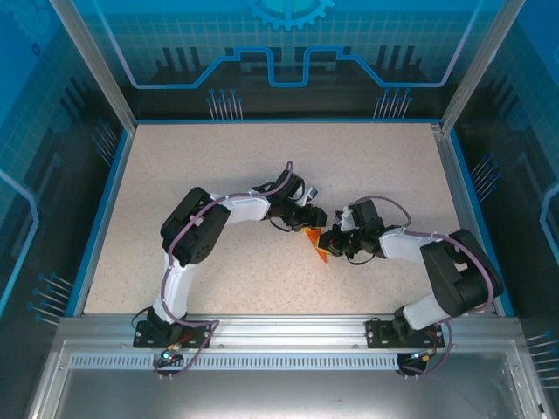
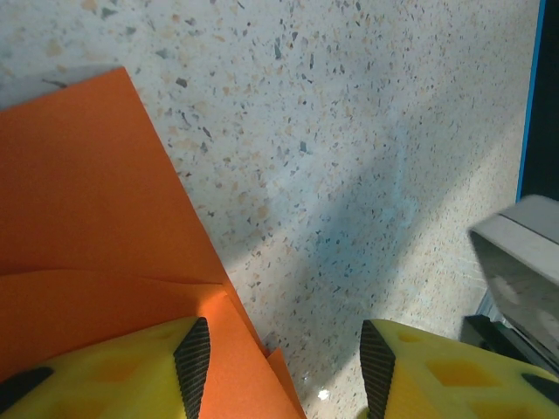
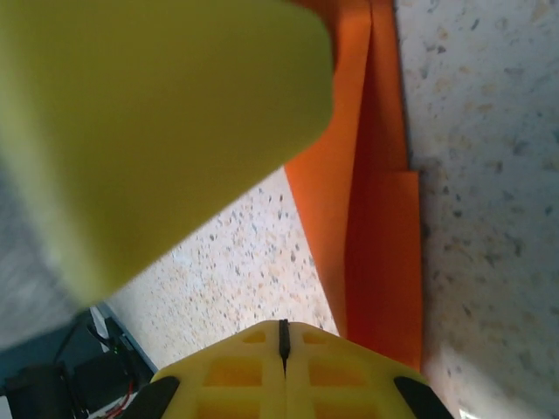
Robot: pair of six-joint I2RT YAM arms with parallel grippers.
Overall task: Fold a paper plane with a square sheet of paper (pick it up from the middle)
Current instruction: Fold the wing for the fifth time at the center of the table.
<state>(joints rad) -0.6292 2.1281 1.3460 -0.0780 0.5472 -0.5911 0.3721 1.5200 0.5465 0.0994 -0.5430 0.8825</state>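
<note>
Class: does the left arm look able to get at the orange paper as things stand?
Probably yes: the left end effector is open right at the orange paper, one finger over its edge, nothing between.

Two claws (image 1: 306, 217) (image 1: 332, 242), one folded orange paper (image 1: 313, 245).

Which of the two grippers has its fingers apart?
The left gripper: speckled table shows between its yellow fingers. On the right gripper the fingers meet at a thin dark seam, beside the folded orange paper.
</note>
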